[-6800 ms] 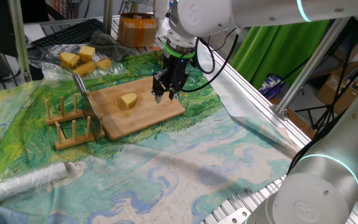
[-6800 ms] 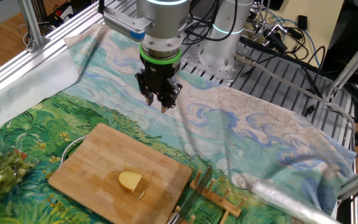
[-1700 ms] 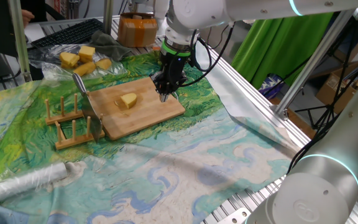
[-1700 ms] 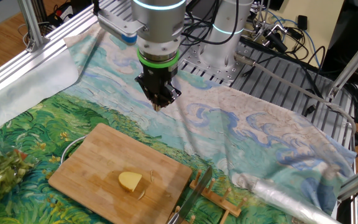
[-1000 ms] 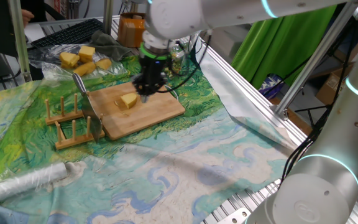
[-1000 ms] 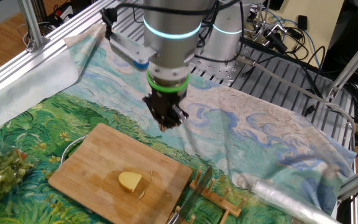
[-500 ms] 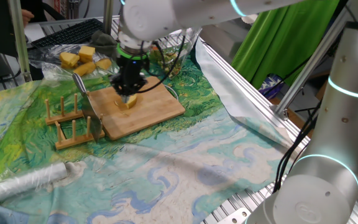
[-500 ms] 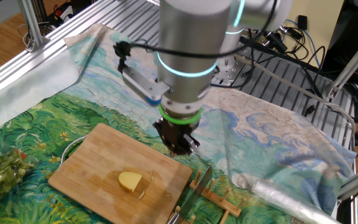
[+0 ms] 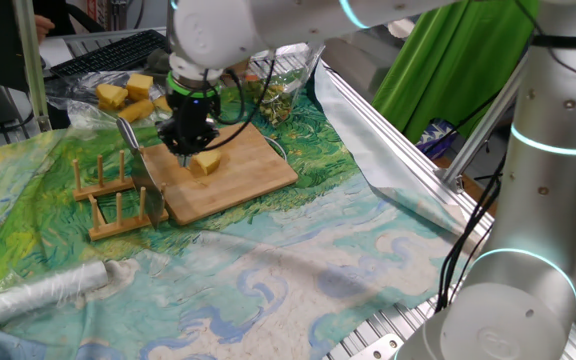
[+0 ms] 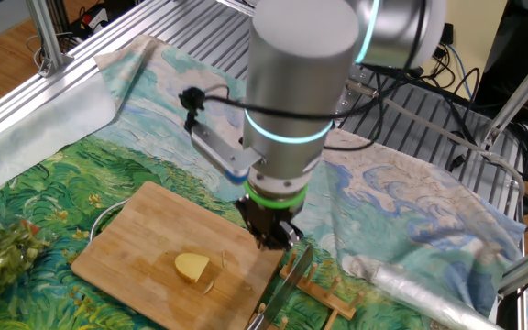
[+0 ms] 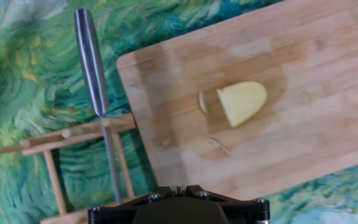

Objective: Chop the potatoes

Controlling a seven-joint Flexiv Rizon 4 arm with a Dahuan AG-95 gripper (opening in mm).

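In one fixed view, the end effector (image 9: 186, 143) hangs low over the near-left part of the wooden board (image 9: 258, 175), its fingers drawn close together with nothing between them. The potato piece (image 9: 206, 163) lies on the board just beside the fingertips, on the side away from the rack. The knife (image 9: 129, 135) rests in the wooden rack (image 9: 118, 205) just on the other side of the end effector. Larger yellow chunks (image 9: 128, 93) sit well beyond it, off the board.

In the other fixed view, the end effector (image 10: 274, 236) is above the board's (image 10: 131, 247) edge, with the knife (image 10: 287, 280) just below and ahead of it and the potato piece (image 10: 192, 267) a little to its side. The fingers look pinched together and empty.

The hand view looks straight down: the knife's steel handle (image 11: 91, 59) runs along the upper left of the end effector's line of sight, its blade dropping into the rack (image 11: 55, 146). The potato piece (image 11: 241, 102) is off to the right on the board (image 11: 303, 56), a half-round chunk with one thin sliver beside its flat face. The closed fingers show at the bottom centre of the frame here.

As a judgement, the task is barely begun: the knife is not yet picked up, and nearly the whole piece is left to cut. Taking the handle seems the step in hand.
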